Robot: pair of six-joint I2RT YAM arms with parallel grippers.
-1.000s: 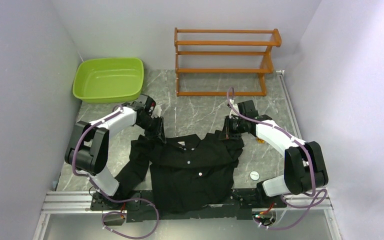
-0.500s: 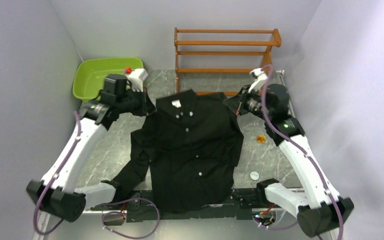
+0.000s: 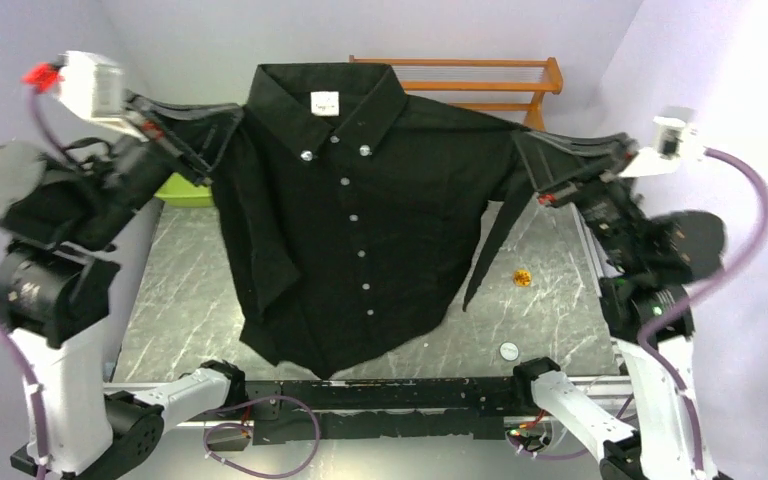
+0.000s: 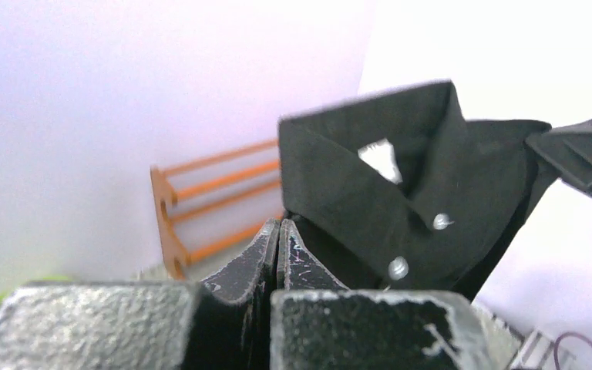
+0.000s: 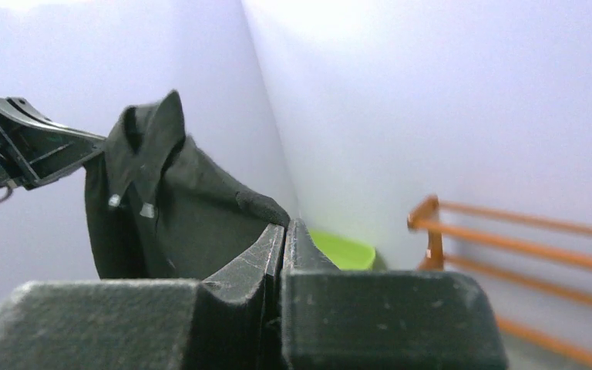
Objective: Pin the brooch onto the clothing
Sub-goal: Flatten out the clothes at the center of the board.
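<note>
Left hand [image 4: 277, 240], right hand [image 5: 285, 240] clamped on clothing [image 3: 350, 210]; brooch [image 3: 522, 278] only in overhead view.

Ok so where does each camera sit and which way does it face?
Top external: above and behind the arm bases, facing down at the table; both arms show, left gripper and right gripper holding the shirt up.
Left wrist: on the left arm, facing the collar and rack past its shut fingers.
Right wrist: on the right arm, facing the shirt and green tub past its shut fingers.
Shared: both wrist views show the collar and the opposite gripper.
</note>
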